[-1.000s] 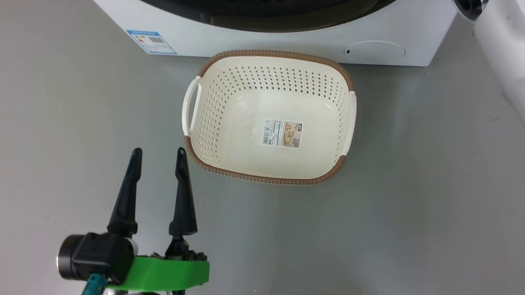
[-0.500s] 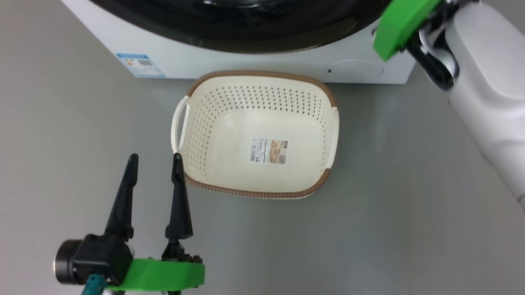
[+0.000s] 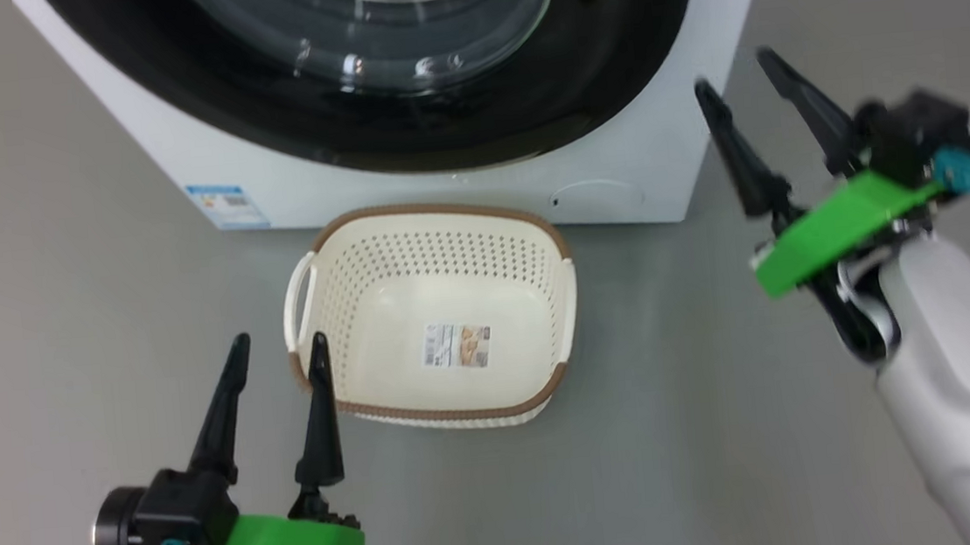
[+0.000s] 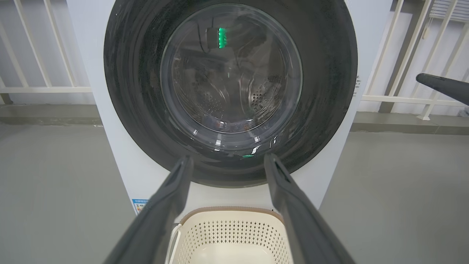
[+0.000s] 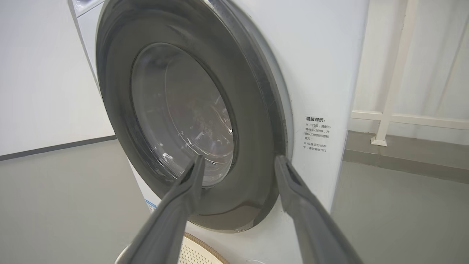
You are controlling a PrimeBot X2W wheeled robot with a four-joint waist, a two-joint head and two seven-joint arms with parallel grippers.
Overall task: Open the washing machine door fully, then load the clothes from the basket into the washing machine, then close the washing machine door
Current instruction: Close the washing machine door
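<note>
My left gripper [image 3: 277, 339] hangs low over the grey floor [image 3: 57, 301], fingers spread apart and holding nothing. The cream basket [image 3: 462, 412] stands just to its right, a paper label [image 3: 456, 346] on its bottom. Straight ahead of that gripper, past the basket, is the washing machine [image 3: 633, 163]. Its washing machine door [image 3: 607, 60] sits shut against the front. My right gripper [image 3: 733, 71] is released too, empty, off the machine's right front corner, with the door ahead and to its left.
</note>
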